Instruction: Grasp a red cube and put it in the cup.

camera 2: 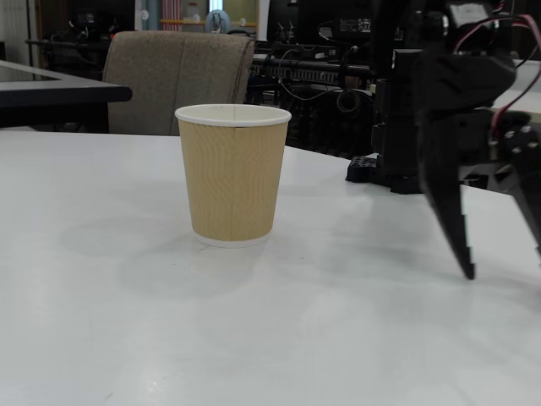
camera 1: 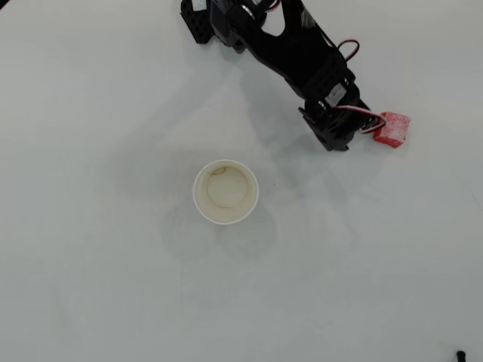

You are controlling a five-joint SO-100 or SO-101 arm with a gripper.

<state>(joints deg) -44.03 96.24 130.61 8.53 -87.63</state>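
Observation:
The red cube point(camera 1: 392, 130) lies on the white table point(camera 1: 113, 286) at the right in the overhead view; it is out of the fixed view. The cup point(camera 1: 226, 192) stands upright and empty near the table's middle. In the fixed view its outside is tan with a white rim point(camera 2: 232, 173). My black gripper point(camera 1: 352, 128) points down just left of the cube, which lies beside it and not between the fingers. In the fixed view the gripper point(camera 2: 504, 260) hangs just above the table, open and empty, with one finger point(camera 2: 448, 203) fully seen and the other cut off by the right edge.
The arm's black base point(camera 1: 200, 23) sits at the table's far edge; it also shows in the fixed view point(camera 2: 397, 144). A chair point(camera 2: 177, 80) and cluttered benches stand behind the table. A small dark thing point(camera 1: 460, 354) lies at the table's lower right corner.

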